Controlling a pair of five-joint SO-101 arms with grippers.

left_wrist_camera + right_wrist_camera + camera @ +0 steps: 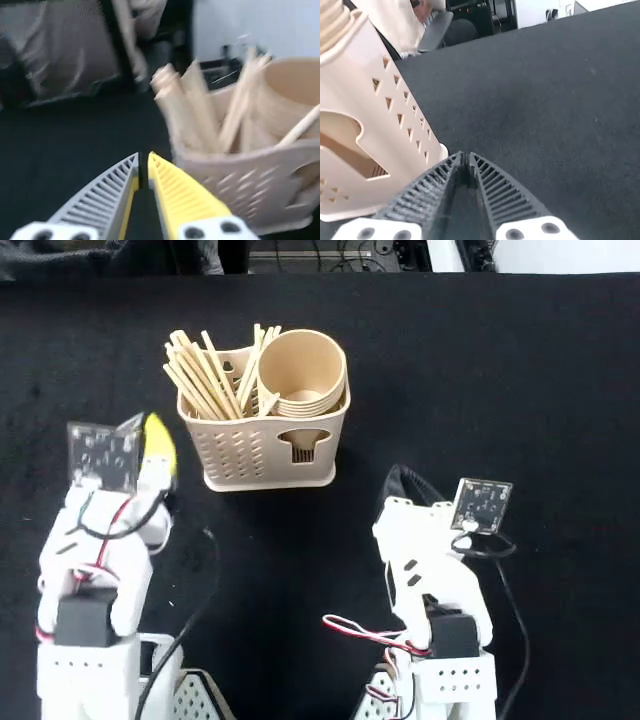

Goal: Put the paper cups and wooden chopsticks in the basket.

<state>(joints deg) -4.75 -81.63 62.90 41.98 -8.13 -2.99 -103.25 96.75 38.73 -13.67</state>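
Appears done: paper cups (305, 370), stacked, and wooden chopsticks (205, 375) standing inside the basket (250, 452) on the table (520, 390). Left jaws closed together, holding nothing, just beside the basket; right jaws likewise closed and empty, near it. Seemingly nothing left to load.

Bright, even light falls from above. The black table (520, 390) looks matte and dark, the pale basket (250, 452) stands evenly lit, its inside shaded, and the far white wall (570, 252) glows brightest
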